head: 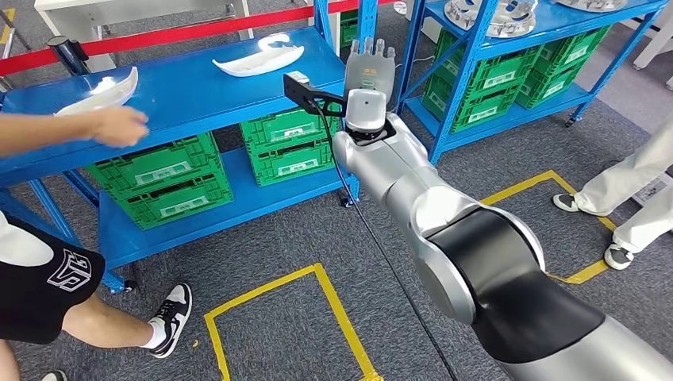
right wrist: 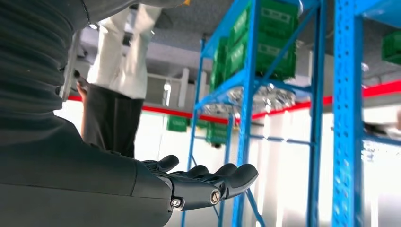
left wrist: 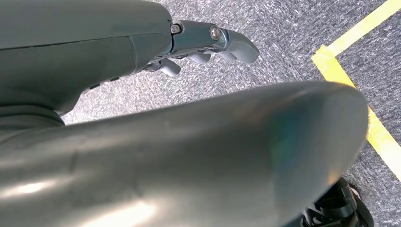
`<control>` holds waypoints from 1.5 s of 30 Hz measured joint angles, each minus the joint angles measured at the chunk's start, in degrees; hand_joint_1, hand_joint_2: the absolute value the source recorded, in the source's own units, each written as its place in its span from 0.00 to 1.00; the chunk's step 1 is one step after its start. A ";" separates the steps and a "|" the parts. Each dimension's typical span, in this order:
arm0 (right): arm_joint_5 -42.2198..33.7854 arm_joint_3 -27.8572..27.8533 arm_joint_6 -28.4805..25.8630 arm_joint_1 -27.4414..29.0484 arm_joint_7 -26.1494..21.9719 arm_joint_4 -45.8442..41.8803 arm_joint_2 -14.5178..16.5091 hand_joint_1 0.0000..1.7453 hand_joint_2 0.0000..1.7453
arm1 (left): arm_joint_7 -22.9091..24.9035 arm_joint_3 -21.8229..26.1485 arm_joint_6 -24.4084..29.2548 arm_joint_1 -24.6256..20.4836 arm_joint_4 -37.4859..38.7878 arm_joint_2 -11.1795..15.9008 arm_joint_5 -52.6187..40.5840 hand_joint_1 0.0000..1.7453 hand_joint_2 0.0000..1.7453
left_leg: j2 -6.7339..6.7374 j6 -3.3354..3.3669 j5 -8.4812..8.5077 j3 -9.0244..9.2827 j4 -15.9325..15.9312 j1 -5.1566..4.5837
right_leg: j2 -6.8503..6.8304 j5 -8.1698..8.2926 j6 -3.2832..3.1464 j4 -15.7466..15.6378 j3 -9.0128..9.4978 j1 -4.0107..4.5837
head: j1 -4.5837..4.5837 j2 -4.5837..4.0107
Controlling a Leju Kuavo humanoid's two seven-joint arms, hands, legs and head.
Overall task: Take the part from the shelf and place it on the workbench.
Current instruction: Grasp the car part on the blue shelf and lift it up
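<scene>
I am reaching the empty, loosely spread right hand [head: 370, 67], upper centre of the head view, and aiming left toward the nearer white part [head: 259, 57] on the blue shelf [head: 190, 91], avoiding the person's hand [head: 119, 125].

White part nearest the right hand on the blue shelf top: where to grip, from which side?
A judgement: grip the white part across its narrow middle, from above and the shelf's front edge. It lies flat, long and curved with tapering ends, so the ends give little hold. The right hand is open, beside it.
</scene>
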 joint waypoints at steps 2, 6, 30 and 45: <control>0.00 1.85 -1.35 -0.05 -0.84 -0.02 0.47 0.00 1.00 | 0.01 0.00 0.00 0.00 0.00 0.00 -0.03 0.00 0.00 | 0.01 0.00 0.00 0.03 -0.03 0.00 | 0.02 -0.02 -0.03 0.01 0.00 0.00 | 0.00 0.00; 0.00 5.73 -3.89 -0.05 -2.62 -0.03 1.88 0.00 1.00 | 0.24 -0.01 0.00 -0.02 0.00 -0.02 -0.15 0.00 0.00 | 0.05 -0.01 0.00 0.08 -0.07 0.01 | 0.05 -0.06 -0.09 0.02 0.00 0.01 | 0.00 0.00; -0.19 13.86 -5.55 0.47 -3.89 0.05 6.71 0.00 1.00 | 0.31 0.02 0.00 0.41 -0.05 -0.02 -0.17 0.00 0.00 | -0.06 1.67 -3.48 3.95 -0.96 0.50 | -0.10 -3.77 1.47 18.00 -11.58 -0.95 | 0.36 0.00; -0.11 13.88 -5.90 1.84 -3.61 0.54 5.95 0.00 1.00 | -0.10 0.04 0.00 1.07 -0.05 0.07 0.07 0.00 0.00 | 0.73 -2.73 -9.32 -5.85 15.65 1.11 | 0.35 0.52 -2.24 0.82 -1.13 -0.93 | 0.27 0.00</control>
